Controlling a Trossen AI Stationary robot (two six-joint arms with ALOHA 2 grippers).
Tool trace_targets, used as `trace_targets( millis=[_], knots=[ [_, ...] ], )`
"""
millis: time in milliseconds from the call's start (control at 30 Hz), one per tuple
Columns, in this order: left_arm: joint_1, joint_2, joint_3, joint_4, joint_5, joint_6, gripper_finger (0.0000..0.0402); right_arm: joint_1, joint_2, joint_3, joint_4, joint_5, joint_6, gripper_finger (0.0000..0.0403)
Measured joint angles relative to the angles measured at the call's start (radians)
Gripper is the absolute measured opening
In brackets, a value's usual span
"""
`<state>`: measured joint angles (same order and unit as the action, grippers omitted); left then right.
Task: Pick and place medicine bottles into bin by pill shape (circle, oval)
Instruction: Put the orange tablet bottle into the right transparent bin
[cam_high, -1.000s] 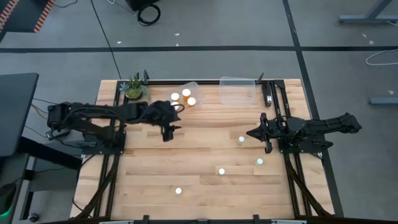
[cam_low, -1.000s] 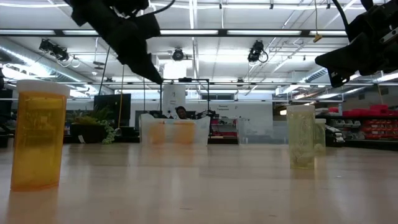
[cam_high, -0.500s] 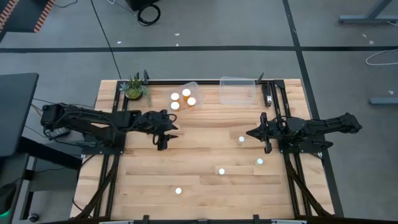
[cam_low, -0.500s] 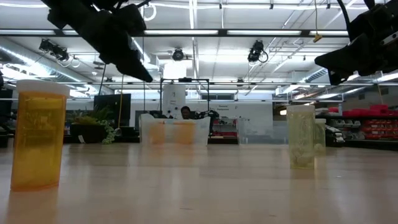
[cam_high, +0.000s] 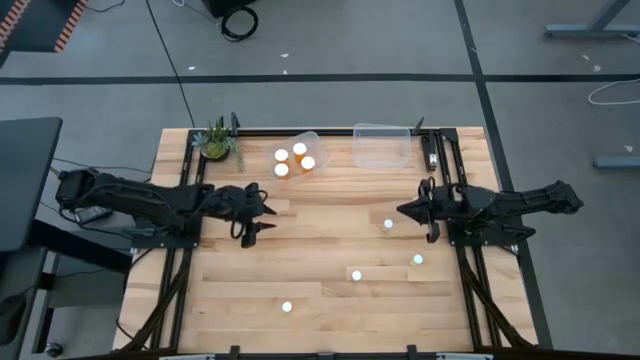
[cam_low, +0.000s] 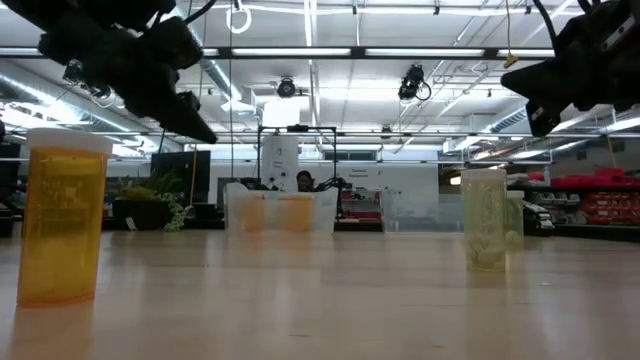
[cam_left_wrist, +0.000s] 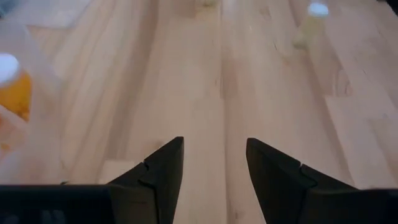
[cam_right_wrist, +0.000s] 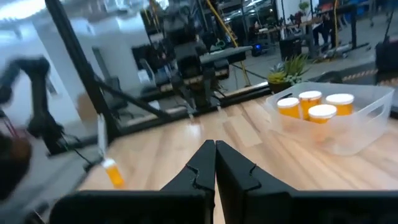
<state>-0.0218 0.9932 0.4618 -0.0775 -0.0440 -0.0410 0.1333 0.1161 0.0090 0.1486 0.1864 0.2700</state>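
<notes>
**Left gripper free above the boards, four bottles in the left tub**

We see the left gripper (cam_high: 252, 226) held above the light wooden slatted table (cam_high: 330, 310), on its left half, just near of the far-left clear plastic tub (cam_high: 300, 152). Its two dark fingers (cam_left_wrist: 160, 177) stand apart with bare wood between them; nothing is in the grasp. In the low view it hangs well clear of the table surface (cam_low: 185, 110).

We see the right gripper (cam_high: 404, 212) above the right half of the table, its fingers pressed together and empty, pointing toward the table's middle.

Four small orange medicine bottles with round white caps (cam_high: 299, 150) stand inside the far-left tub. The second clear plastic tub (cam_high: 381, 146), just to its right along the far edge, holds nothing that we can make out. Four more white-capped bottles stand loose on the table: one near the right gripper (cam_high: 388, 225), one farther toward the near right (cam_high: 417, 260), one near centre (cam_high: 355, 275) and one near the front edge (cam_high: 286, 308).

A small green potted plant (cam_high: 215, 143) sits at the far-left corner.
</notes>
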Motion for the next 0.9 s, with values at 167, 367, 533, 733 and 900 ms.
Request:
trace_targets(
  millis=[167,367,533,733,900],
  knots=[
    [-0.063,-0.013,-0.057,-0.005,0.024,-0.001,0.0183,0.000,0.034,0.001,0.025,0.000,0.068,0.0019],
    [-0.162,-0.003,-0.080,-0.013,0.048,-0.064,0.0189,0.000,0.135,0.001,0.080,0.024,0.078,0.0019],
    [-0.250,0.017,-0.080,0.003,0.048,-0.137,0.0200,0.000,0.238,0.001,0.187,0.039,0.077,0.0019],
    [-0.335,0.071,-0.079,0.026,0.003,-0.208,0.0211,0.000,0.346,0.001,0.254,0.038,0.112,0.0019],
    [-0.396,0.137,-0.079,0.076,-0.045,-0.236,0.0208,0.000,0.424,0.001,0.327,0.022,0.127,0.0019]
  ],
)
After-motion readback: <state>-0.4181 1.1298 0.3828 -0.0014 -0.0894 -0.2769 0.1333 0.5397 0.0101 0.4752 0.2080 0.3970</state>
